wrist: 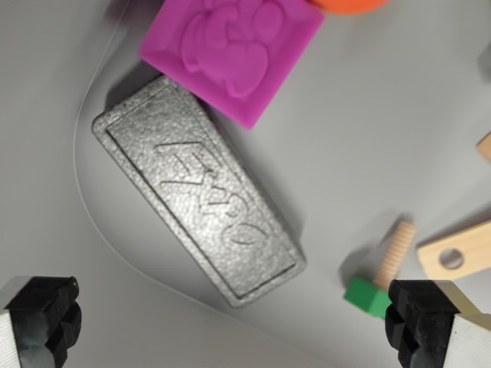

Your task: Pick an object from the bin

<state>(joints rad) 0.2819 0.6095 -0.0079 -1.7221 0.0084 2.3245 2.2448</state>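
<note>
A grey foam block (201,192) with raised lettering lies diagonally on the pale bin floor, filling the middle of the wrist view. A magenta square tile (234,50) with an embossed figure rests against its upper end. My gripper (234,326) hangs above the block's lower end, open wide, with one black fingertip (46,310) at the bottom left and the other at the bottom right. Nothing is between them.
A wooden bolt with a green head (380,280) lies close to the right fingertip. A wooden piece with a hole (456,253) sits at the right edge. An orange object (349,4) peeks in at the top. The bin's curved wall edge (80,176) runs down the left.
</note>
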